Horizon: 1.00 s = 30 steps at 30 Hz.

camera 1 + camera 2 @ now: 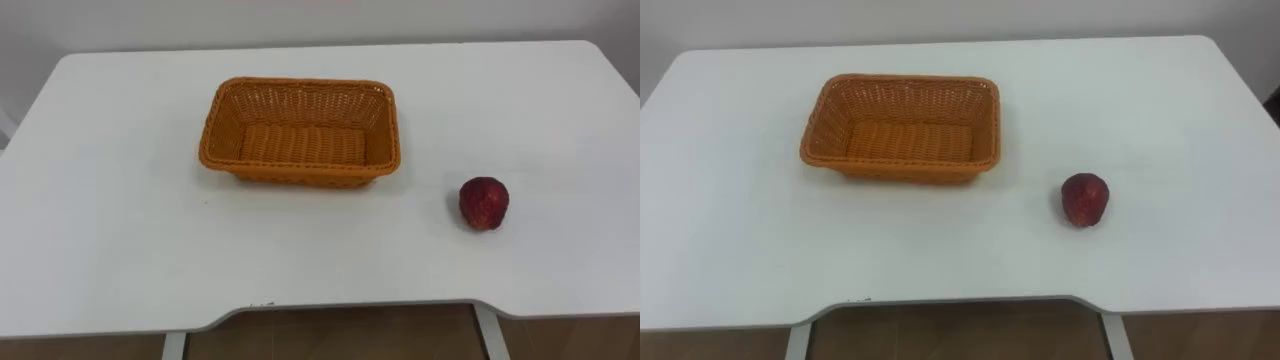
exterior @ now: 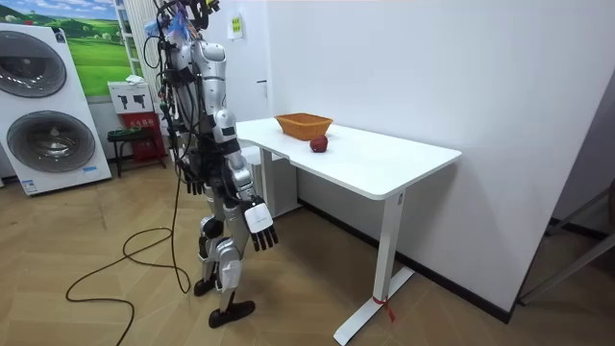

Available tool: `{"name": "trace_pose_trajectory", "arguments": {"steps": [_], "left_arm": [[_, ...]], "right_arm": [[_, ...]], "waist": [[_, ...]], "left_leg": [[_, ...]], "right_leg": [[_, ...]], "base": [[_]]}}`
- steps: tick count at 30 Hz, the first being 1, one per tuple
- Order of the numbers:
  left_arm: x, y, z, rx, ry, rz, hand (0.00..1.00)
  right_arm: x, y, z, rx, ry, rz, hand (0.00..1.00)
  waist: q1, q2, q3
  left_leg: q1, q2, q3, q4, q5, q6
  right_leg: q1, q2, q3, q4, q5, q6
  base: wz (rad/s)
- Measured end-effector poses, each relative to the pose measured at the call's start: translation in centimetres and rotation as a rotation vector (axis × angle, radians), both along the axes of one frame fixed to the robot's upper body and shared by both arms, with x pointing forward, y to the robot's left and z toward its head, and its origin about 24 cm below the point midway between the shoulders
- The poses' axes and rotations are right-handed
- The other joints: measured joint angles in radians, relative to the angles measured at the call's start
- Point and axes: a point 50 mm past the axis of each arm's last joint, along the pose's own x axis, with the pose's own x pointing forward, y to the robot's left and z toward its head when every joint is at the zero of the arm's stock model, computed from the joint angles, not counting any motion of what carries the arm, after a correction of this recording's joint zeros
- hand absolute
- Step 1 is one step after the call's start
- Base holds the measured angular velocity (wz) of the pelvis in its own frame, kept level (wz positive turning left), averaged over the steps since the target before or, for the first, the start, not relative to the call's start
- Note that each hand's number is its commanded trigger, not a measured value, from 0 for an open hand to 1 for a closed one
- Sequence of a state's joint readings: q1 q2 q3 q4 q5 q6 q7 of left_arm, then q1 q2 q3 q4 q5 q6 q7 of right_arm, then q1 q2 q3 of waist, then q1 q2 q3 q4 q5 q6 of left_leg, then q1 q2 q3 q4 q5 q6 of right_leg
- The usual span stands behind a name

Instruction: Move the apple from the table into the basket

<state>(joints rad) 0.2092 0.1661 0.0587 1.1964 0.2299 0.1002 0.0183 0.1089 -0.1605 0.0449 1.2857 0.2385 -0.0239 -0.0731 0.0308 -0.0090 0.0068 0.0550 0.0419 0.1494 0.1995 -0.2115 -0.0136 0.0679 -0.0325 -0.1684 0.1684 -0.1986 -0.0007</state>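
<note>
Nothing is picked up yet: the apple (image 1: 484, 203) sits on the white table (image 1: 120, 230), near its front edge and to the right of the empty wicker basket (image 1: 300, 176). The robot stands at the table with right hand (image 2: 259, 227) and left hand (image 2: 195, 179) hanging loose-fingered, holding nothing. I'd say the right hand must next reach up for the apple; washing machines (image 2: 48, 106) stand behind on the wood floor (image 2: 115, 288).

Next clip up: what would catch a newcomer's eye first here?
An orange woven basket sits empty mid-table, with a red apple apart to its right on the white table. The robot stands by the table, its left robot hand and right robot hand hanging open.
</note>
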Motion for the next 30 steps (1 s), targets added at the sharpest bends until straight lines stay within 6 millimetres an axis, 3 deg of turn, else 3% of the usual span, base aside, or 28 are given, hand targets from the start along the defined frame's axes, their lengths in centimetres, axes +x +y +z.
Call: {"name": "trace_pose_trajectory", "arguments": {"steps": [9,15,23,30], "left_arm": [[0.1,0.0,0.0,0.018,-0.011,0.003,0.0],[-0.1,0.0,0.0,0.043,-0.019,0.025,0.0],[-1.5,0.8,0.3,0.102,-0.056,0.179,0.0],[-2.0,1.4,0.6,0.134,-0.071,0.211,0.0]], "right_arm": [[-0.2,0.3,-0.1,0.03,-0.025,-0.142,0.0],[0.0,-0.5,0.1,0.026,-0.102,-0.48,0.0],[0.7,-3.6,1.4,-0.024,-0.304,-1.15,0.0],[1.1,-5.2,2.4,-0.08,-0.36,-1.475,0.0]], "waist": [[-0.003,-0.005,0.002],[-0.023,-0.002,0.0031],[-0.069,0.001,-0.003],[-0.081,-0.01,-0.0044]], "left_leg": [[0.016,-0.001,0.0,-0.002,0.0,0.0],[0.026,-0.001,0.001,-0.003,0.0,0.0],[0.044,-0.001,0.007,-0.003,-0.001,0.001],[0.056,-0.003,0.015,-0.012,-0.001,0.001]], "right_leg": [[0.018,-0.001,0.001,0.0,0.0,0.0],[0.026,0.0,0.013,0.002,-0.001,0.001],[0.038,0.002,0.023,0.007,-0.001,0.001],[0.036,-0.001,0.029,0.02,-0.008,0.004]], "base": [[-0.01],[0.0],[-0.03],[-0.02]]}}
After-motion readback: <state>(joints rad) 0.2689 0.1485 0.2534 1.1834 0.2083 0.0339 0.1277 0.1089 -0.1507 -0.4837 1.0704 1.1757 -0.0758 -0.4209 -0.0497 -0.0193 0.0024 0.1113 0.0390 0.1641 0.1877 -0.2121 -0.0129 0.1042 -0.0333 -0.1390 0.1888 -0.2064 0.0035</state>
